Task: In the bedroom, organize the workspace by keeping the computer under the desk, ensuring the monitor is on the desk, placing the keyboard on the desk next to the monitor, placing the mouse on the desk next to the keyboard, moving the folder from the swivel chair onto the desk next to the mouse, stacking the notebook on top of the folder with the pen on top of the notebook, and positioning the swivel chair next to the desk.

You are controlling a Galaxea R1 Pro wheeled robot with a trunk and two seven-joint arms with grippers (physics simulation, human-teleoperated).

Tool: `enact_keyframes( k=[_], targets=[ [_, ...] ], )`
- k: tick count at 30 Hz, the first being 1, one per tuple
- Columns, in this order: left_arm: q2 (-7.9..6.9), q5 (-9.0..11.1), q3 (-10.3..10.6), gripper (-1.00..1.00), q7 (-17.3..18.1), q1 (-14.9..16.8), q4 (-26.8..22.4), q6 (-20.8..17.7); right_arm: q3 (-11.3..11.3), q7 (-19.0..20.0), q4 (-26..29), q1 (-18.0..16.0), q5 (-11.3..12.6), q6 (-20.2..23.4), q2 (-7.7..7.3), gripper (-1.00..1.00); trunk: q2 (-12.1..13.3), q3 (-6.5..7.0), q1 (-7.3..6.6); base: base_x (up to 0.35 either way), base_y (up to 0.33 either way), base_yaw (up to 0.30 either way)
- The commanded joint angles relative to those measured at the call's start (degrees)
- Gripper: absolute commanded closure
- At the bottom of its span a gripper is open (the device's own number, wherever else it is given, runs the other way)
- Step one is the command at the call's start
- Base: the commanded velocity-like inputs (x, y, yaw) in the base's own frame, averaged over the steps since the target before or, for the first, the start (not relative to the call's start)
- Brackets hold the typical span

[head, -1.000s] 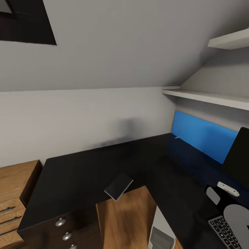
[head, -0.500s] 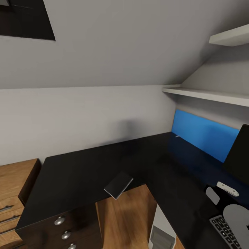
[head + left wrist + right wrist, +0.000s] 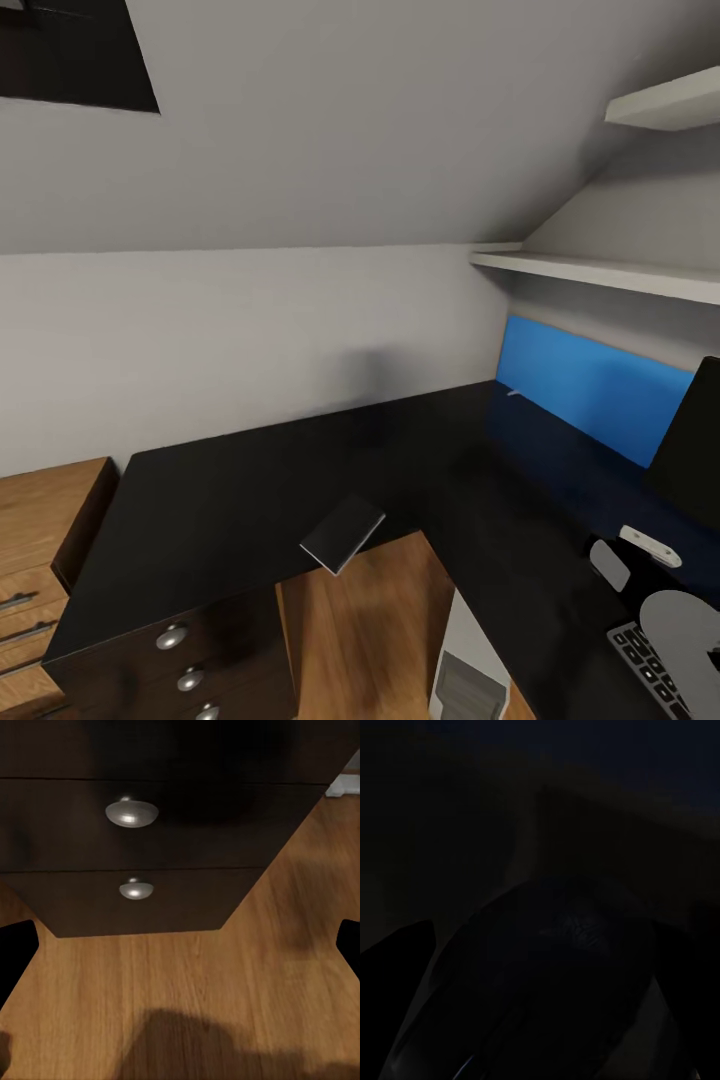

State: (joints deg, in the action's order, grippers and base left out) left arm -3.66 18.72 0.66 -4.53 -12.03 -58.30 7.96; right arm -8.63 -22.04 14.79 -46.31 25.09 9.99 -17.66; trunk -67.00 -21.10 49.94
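Note:
The desk [image 3: 230, 500] is black and L-shaped, with a bright blue back panel [image 3: 590, 395]. The dark notebook [image 3: 343, 533] lies at the desk's inner corner, overhanging the edge. Against the blue panel rests a small whitish pen [image 3: 513, 394]. The monitor [image 3: 695, 430] shows as a black slab at the right edge, with the keyboard [image 3: 648, 670] in front of it at the lower right. My left gripper [image 3: 180, 952] hangs open over the wooden floor, in front of dark drawers. The right wrist view is almost black; a dark rounded shape sits in front of my right gripper [image 3: 544, 975].
Dark drawers with round metal knobs [image 3: 172, 638] sit under the desk's left wing. A light wooden drawer unit [image 3: 35, 540] stands further left. A white box-like unit [image 3: 468, 655] stands under the desk's inner edge. White wall shelves [image 3: 600, 272] hang above the blue panel.
The whole head view has shifted slightly, so the camera moved. The notebook, pen and monitor keep their places on the desk.

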Motion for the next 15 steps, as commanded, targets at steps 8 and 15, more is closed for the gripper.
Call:
enact_keyframes(
  k=[8,15],
  targets=[
    [-0.12,0.4,0.0,-1.00,-0.1,0.0,1.0,0.2,0.1,-0.4,0.1,0.0,0.4,0.4,0.00,1.00,0.0,-0.05,0.00,-0.001,0.000,0.000],
    [-0.19,0.4,0.0,-1.00,-0.1,0.0,1.3,0.2,0.1,-0.4,0.1,0.0,0.4,0.5,0.00,1.00,0.0,-0.05,0.00,-0.109,0.000,0.000]
  ],
)
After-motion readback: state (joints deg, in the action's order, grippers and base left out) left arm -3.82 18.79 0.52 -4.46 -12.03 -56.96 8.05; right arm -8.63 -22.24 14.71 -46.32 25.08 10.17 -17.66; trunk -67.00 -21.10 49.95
